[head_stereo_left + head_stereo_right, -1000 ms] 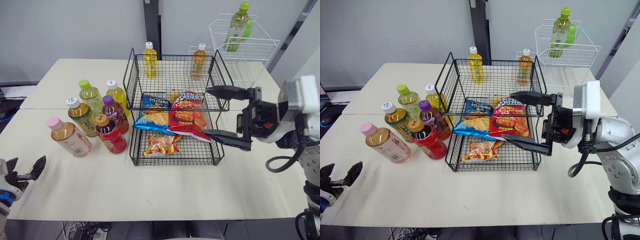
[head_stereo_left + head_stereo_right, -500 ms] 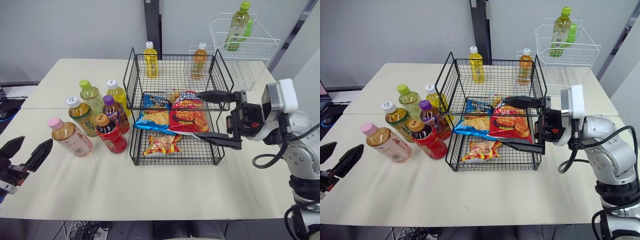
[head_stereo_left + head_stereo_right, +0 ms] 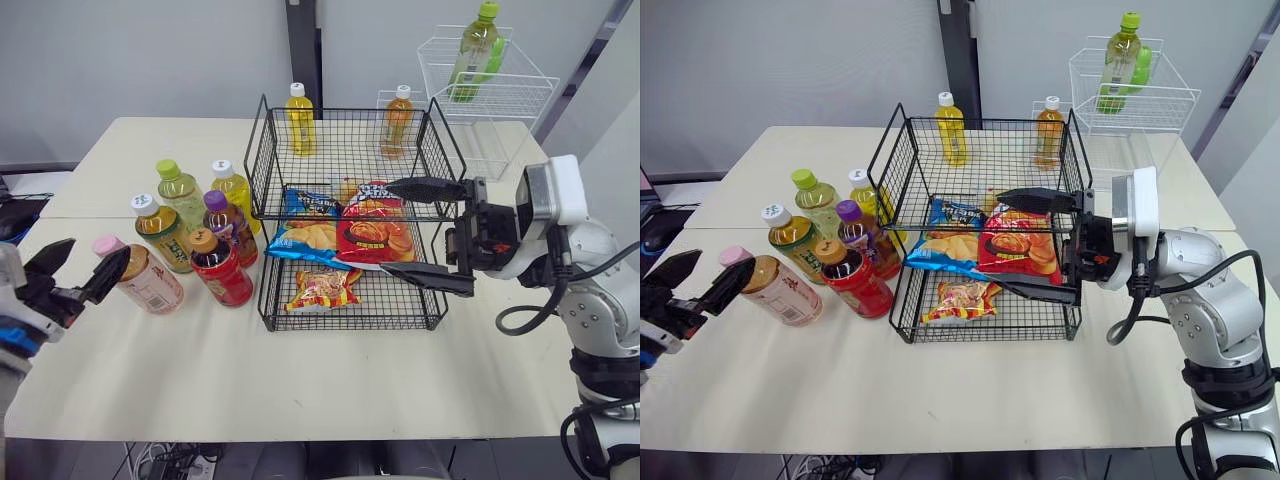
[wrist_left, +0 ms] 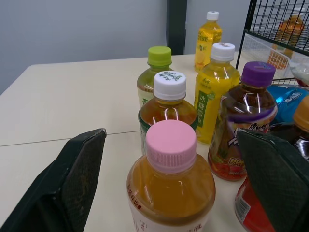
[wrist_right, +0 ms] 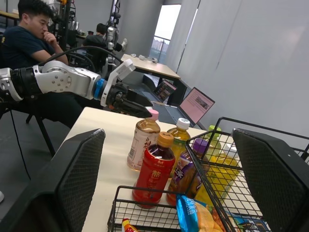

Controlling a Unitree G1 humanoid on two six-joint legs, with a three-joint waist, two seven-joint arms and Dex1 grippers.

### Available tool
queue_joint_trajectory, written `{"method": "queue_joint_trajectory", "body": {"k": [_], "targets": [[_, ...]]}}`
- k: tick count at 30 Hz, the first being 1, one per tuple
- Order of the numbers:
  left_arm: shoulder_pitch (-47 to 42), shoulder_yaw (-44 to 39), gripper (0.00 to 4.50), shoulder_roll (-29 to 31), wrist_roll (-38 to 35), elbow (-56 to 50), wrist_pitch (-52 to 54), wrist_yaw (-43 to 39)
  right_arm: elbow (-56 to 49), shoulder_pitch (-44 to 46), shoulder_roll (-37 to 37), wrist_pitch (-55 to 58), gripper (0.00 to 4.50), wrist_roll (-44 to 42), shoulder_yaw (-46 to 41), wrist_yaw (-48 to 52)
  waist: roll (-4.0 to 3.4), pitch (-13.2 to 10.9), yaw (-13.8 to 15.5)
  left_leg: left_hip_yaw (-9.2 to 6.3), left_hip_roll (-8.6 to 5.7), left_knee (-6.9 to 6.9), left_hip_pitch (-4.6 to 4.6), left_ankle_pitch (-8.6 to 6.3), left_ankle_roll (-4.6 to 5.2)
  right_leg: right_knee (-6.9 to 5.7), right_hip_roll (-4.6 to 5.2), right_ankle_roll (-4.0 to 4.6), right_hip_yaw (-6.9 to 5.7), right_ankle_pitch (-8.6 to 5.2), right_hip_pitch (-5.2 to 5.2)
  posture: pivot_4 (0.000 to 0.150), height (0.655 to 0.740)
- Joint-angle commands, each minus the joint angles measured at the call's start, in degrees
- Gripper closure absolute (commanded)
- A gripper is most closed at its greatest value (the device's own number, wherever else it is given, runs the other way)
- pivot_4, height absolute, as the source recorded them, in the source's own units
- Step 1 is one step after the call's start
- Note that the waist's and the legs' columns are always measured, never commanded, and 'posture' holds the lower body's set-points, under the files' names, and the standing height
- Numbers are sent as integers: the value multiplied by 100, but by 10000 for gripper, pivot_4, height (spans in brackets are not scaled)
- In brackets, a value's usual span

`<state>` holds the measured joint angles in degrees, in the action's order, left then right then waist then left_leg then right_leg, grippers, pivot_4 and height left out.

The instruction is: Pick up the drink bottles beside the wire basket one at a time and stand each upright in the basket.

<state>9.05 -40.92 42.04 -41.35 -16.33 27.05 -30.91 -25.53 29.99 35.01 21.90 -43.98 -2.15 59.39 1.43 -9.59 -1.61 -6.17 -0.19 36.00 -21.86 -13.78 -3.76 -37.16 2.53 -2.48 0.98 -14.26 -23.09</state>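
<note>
I read the left gripper (image 3: 80, 268) with fingers (image 4: 77, 179) apart near the pink-capped bottle (image 3: 150, 285). The right gripper (image 3: 430, 235) has its fingers spread wide beside the wire basket (image 3: 258, 160).

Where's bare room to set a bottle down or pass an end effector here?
Free: wire basket upper tier's mesh floor; table strip in front of it; far-left corner behind the bottle cluster. Crowded: lower tier, full of snack bags; right end effector spans the basket's right side.

Red chip bag (image 3: 373, 235) lies against blue chip bag (image 3: 303, 232), white rack (image 3: 510, 100) behind.
</note>
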Motion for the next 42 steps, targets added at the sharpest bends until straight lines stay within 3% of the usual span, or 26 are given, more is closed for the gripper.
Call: {"method": "queue_joint_trajectory", "body": {"k": [1,14,17,25,31,36,42], "targets": [[-102,78,376,166,238,45,-117,-134,-244,20,23,10,0,-55,-110,-120,0,0,-1,0,1,0,-1,0,0,0,0,0,0,0,-1,1500,7400],[-655,515,376,149,854,488,-337,-325,-331,-13,81,119,0,-79,-157,-286,0,-2,0,-1,3,-1,-3,0,0,0,-2,1,1,1,-4,1500,7400],[-740,544,6071,130,935,570,-398,-362,-375,-8,94,149,0,-112,-172,-319,0,-2,-1,-1,3,-1,-3,0,0,0,-3,1,0,1,-5,1500,7400],[-845,626,30521,90,1074,755,-442,-432,-442,-3,104,159,0,-142,-169,-336,0,-2,-2,-1,3,-1,-2,0,0,-1,-2,0,1,1,-4,1500,7400],[-773,500,31095,72,1023,756,-444,-484,-455,-13,89,165,0,-167,-163,-333,-1,-2,-2,0,4,-1,0,0,0,-2,-3,-2,1,-1,-4,1500,7400],[-793,79,31095,131,504,432,-285,-610,-447,-149,70,63,0,-128,-107,-188,4,-5,-3,-1,8,-1,-2,0,0,-2,-4,-1,-1,0,-5,1500,7400],[-796,-542,31095,801,-97,349,431,-984,-385,-431,28,-112,0,63,5,-12,51,-57,-5,-6,20,-1,-9,0,0,0,-20,0,-3,0,-10,1500,7400]]}}
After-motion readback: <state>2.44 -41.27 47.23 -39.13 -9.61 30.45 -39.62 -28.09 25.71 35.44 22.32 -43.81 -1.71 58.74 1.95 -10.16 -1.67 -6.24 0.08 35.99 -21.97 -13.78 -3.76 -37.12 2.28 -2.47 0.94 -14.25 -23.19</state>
